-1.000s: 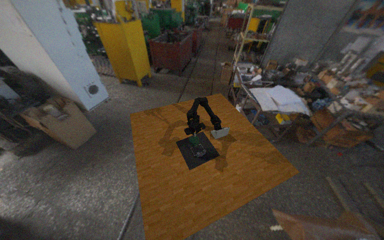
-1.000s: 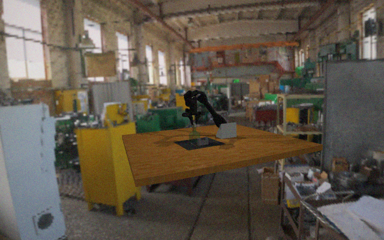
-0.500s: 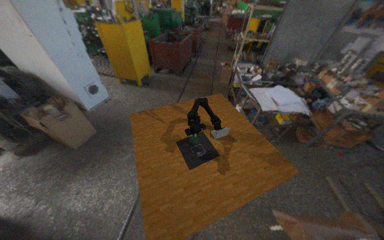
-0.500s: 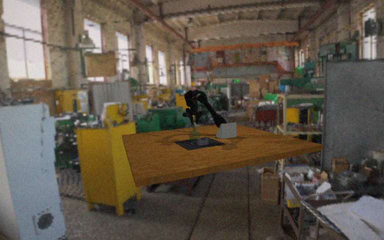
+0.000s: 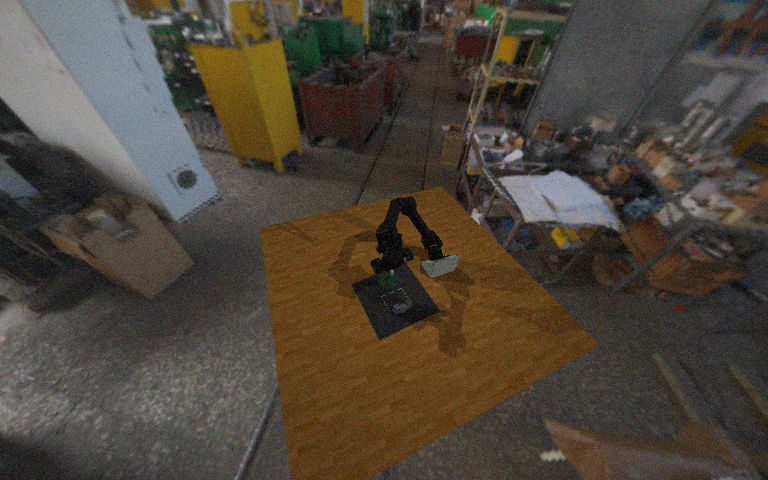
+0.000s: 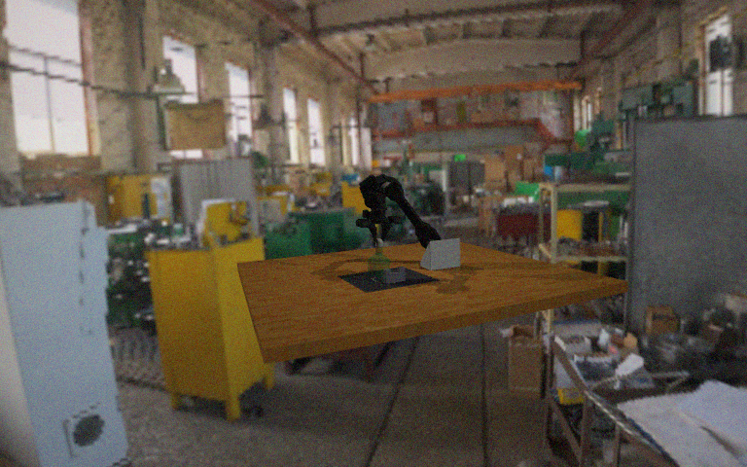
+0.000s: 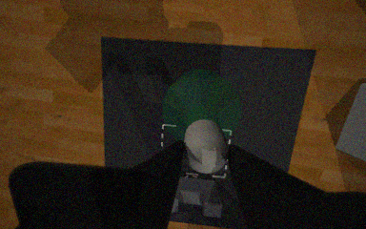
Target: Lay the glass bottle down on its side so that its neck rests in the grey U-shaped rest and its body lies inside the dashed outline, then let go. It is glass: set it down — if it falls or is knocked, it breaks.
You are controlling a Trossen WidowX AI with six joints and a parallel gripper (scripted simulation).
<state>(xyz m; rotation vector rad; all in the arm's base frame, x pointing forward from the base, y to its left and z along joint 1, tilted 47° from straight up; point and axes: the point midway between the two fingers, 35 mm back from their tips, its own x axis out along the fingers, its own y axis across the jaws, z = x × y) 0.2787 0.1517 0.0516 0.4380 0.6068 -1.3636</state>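
Glass bottle [image 5: 387, 279] [image 6: 378, 261] [image 7: 202, 97] stands upright below the fingers [image 5: 390, 270] [image 6: 378, 240], its neck clamped between them.

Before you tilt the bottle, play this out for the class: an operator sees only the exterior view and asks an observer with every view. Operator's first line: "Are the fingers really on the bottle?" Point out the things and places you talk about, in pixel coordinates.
Observer: Yes. The wrist view shows the fingertips of the gripper [image 6: 378, 228] [image 7: 206, 147] at either side of the bottle's pale top [image 6: 378, 242] [image 7: 205, 143].
Operator: Where's the grey rest?
Observer: In the wrist view, the rest [image 5: 402, 306] [image 7: 202, 202] sits just beyond the dashed outline [image 5: 395, 290] [image 7: 163, 125], on the side away from the bottle's green body [image 5: 387, 279] [image 6: 378, 260] [image 7: 202, 95].
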